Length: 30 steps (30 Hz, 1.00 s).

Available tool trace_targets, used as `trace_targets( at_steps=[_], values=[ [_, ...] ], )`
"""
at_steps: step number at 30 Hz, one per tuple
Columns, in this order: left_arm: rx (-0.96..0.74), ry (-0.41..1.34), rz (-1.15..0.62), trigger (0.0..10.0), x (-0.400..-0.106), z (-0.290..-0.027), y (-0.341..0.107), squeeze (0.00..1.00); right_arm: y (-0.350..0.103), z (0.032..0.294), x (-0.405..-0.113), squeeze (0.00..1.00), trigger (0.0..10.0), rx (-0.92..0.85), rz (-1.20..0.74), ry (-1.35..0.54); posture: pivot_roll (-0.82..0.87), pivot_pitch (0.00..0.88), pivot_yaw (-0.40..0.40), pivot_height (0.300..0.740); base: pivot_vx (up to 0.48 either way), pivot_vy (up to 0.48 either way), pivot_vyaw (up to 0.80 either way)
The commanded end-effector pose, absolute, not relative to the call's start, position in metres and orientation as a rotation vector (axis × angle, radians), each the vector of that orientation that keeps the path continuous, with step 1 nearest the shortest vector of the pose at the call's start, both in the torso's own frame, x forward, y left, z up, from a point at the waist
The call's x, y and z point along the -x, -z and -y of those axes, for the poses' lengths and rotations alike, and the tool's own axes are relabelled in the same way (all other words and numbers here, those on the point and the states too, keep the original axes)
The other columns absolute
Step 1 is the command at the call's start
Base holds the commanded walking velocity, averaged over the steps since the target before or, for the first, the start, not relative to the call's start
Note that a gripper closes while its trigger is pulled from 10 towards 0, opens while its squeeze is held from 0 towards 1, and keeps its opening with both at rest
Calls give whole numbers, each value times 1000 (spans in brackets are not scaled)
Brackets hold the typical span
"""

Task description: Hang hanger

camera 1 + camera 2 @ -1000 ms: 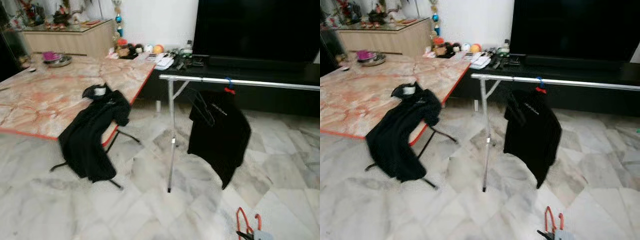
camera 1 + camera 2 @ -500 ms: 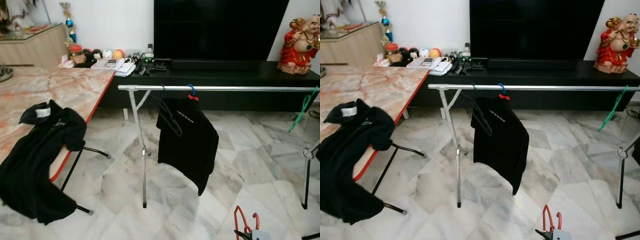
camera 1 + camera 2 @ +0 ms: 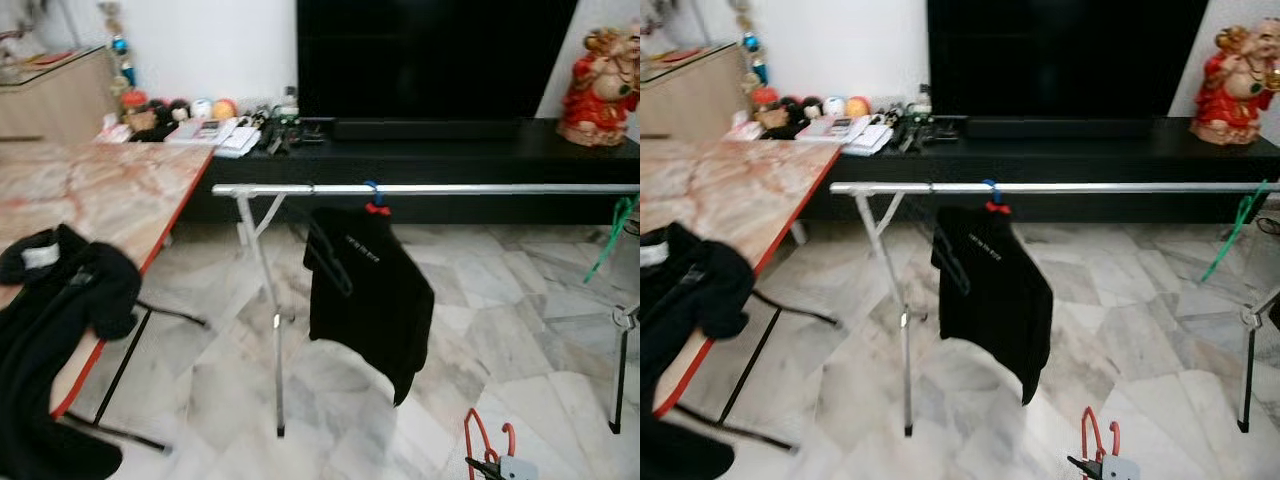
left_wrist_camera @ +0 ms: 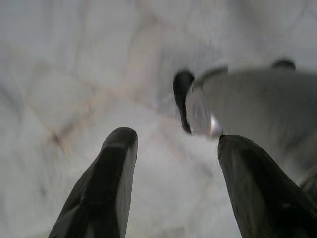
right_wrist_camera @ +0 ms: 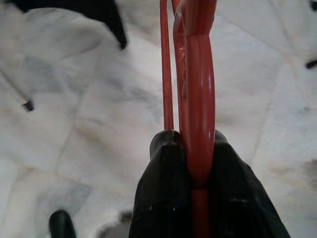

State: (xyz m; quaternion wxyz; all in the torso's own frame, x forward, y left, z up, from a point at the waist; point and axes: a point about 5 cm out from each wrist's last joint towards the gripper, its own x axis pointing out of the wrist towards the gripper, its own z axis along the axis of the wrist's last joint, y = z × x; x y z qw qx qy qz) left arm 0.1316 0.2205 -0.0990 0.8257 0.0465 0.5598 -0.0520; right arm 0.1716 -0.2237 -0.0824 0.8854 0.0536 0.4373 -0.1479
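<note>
Carrying a red plastic hanger point(image 5: 197, 89) pinched tight in the right end effector point(image 5: 198, 163), well above the marble floor point(image 3: 520, 330), facing the long silver clothes rail point(image 3: 480, 188); left end effector point(image 4: 171, 163) idling, spread open. Next up, probably lifting and hooking onto bare rail beside the hung black t-shirt point(image 3: 370, 290)

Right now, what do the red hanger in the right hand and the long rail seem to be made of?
Red hanger: probably plastic, since it looks smooth, glossy and thickly moulded. Rail: likely metal, a silvery tube with a bright sheen.
</note>
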Motion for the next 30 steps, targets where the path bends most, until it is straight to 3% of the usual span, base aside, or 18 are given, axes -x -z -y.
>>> trace_targets(
  at_steps=[1, 30],
  values=[
    [-104, 143, -1202, 10000, -127, -214, 102, 0, 81, 233, -171, 0, 10000, -102, -907, 337, 85, 4, -17, 740, 307, 0, 0],
    [-103, 155, -1213, 10000, -124, -213, 103, 0, 81, 234, -169, 0, 10000, -89, -908, 355, 84, 0, -16, 740, 312, 0, 0]
  ],
)
